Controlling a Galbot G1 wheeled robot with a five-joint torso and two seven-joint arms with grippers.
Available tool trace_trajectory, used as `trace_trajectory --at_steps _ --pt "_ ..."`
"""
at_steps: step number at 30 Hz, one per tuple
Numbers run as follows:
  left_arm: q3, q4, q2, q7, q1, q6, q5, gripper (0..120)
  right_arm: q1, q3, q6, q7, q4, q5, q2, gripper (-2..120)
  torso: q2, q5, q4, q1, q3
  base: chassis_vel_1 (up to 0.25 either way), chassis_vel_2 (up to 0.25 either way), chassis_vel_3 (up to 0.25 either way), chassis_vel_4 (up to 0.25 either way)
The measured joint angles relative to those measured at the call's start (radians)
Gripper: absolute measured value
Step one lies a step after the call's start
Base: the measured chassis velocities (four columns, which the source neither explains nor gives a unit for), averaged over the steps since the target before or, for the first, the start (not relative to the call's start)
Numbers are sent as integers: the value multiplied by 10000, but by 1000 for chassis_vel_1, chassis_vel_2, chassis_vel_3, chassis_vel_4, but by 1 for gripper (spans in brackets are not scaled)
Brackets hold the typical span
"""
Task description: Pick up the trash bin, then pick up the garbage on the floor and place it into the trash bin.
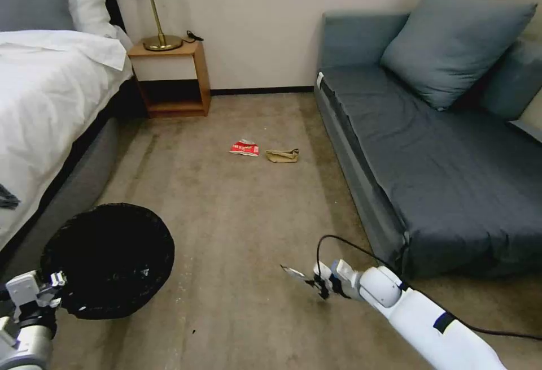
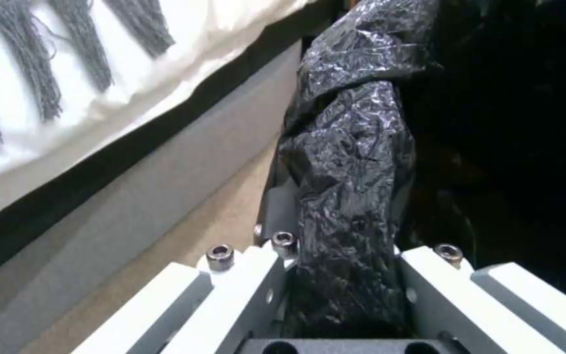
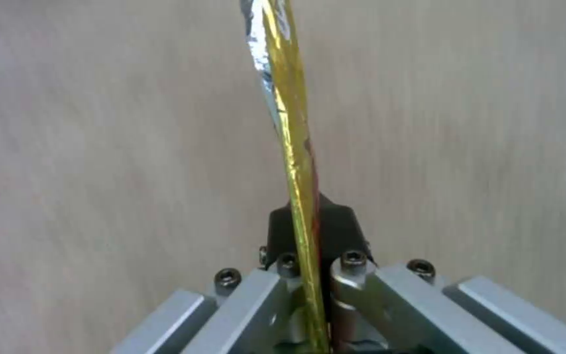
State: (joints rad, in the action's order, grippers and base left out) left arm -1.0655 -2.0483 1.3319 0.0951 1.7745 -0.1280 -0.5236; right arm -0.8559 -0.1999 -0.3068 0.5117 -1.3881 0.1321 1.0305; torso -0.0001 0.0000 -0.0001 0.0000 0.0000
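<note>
The left claw (image 1: 53, 285) is low on the robot's left, beside the bed (image 1: 51, 93), closed on the rim of the trash bin (image 1: 110, 260). In the left wrist view the fingers (image 2: 243, 290) squeeze a fold of the bin's glossy black bag (image 2: 352, 187) between them. The bin is held up at the bed's grey side, its dark round mouth turned toward the head camera.

The right claw (image 1: 316, 281) reaches out over the tan carpet (image 1: 226, 217) in front of the sofa (image 1: 440, 155), well to the right of the bin. It is closed narrow on a snack wrapper (image 1: 293, 271); the right wrist view shows the wrapper (image 3: 293, 137) edge-on, gold on one face and silver on the other, sticking straight out from between the black pads (image 3: 283, 231).

Farther off, near the middle of the floor, a red-and-white packet (image 1: 244, 147) and a crumpled tan paper bag (image 1: 282, 155) lie just beside each other, between the wooden nightstand (image 1: 172, 79) and the sofa.
</note>
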Motion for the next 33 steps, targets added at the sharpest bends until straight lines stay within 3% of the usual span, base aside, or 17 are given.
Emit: trace_trajectory --at_steps 4,6,12,15,18,20,23,28,33 --pt "156 -11 101 -30 -5 21 168 3 1134 -763 -132 -416 -1609 1679 272 0 0 -4 2 0 1 0 0 0 0" --pt "168 -12 109 -33 -5 24 181 3 1235 -833 -116 -454 -1711 1841 313 0 0 -4 2 0 1 0 0 0 0" --pt "303 82 127 -84 -108 40 286 3 2455 -2249 238 -1021 -2640 3950 1106 0 0 -3 2 0 1 0 0 0 0" --pt "326 86 147 -87 -163 37 289 3 2657 -2696 422 -1161 -2665 4257 1404 0 0 -3 2 0 1 0 0 0 0" --pt "355 64 174 -87 -249 -47 278 3 2930 -3452 936 -1394 -2234 4742 2235 0 0 -3 1 0 1 0 0 0 0" --pt "362 61 174 -87 -251 -54 277 3 2954 -3499 973 -1408 -2172 4766 2333 0 0 -4 0 1 1 0 0 0 0" --pt "466 8 219 -121 -277 -102 269 3 3327 -3956 1244 -1707 -1225 5020 3544 0 -1 -3 2 0 1 0 0 0 0" --pt "539 10 339 -211 -325 -108 260 3 3744 -4127 1432 -2078 -173 5147 4457 0 0 -3 2 1 1 0 0 0 0" --pt "604 50 422 -362 -404 -29 132 3 3972 -4240 1519 -2201 407 5190 4854 0 0 -3 1 0 1 0 0 0 0"
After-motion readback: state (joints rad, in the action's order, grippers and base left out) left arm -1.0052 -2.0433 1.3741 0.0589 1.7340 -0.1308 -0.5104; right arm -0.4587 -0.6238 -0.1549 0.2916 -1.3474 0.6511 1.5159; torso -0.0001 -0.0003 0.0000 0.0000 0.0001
